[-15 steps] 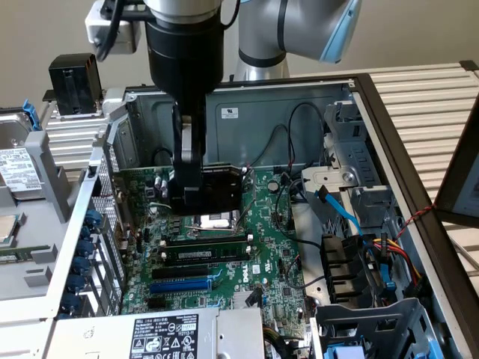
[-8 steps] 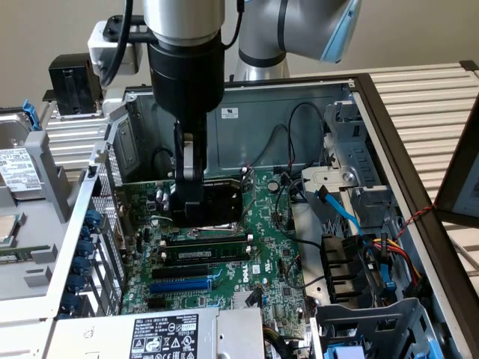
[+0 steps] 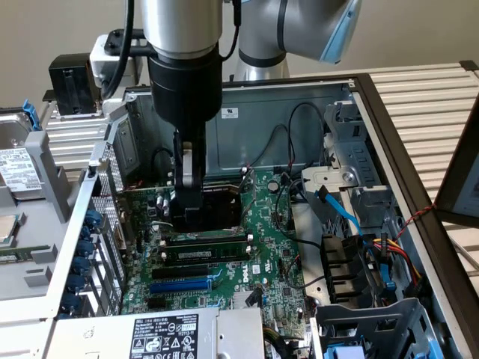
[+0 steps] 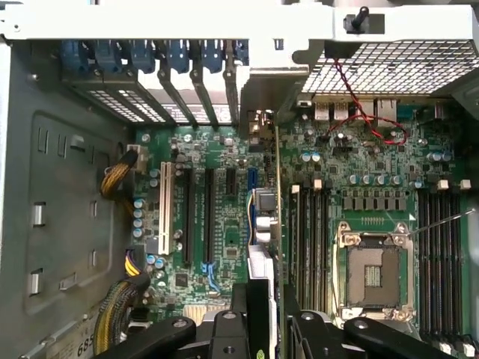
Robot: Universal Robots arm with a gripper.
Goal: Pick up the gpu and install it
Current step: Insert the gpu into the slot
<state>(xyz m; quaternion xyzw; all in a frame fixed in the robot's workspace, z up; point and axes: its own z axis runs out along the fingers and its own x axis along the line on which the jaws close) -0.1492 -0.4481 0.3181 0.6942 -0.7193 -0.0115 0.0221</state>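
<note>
Black two-finger gripper (image 4: pixel 275 320) pinching the gpu (image 3: pixel 217 208), a thin green card with a black boxy cooler, low over the large green motherboard (image 3: pixel 277 247).
The wrist view shows the card edge-on; whether it touches a slot is hidden.

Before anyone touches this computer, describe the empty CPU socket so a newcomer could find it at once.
Start at the open computer case and its green motherboard. The CPU socket sits between two banks of long memory slots. It is the only square, silver-framed opening, with bare contacts inside.
</note>
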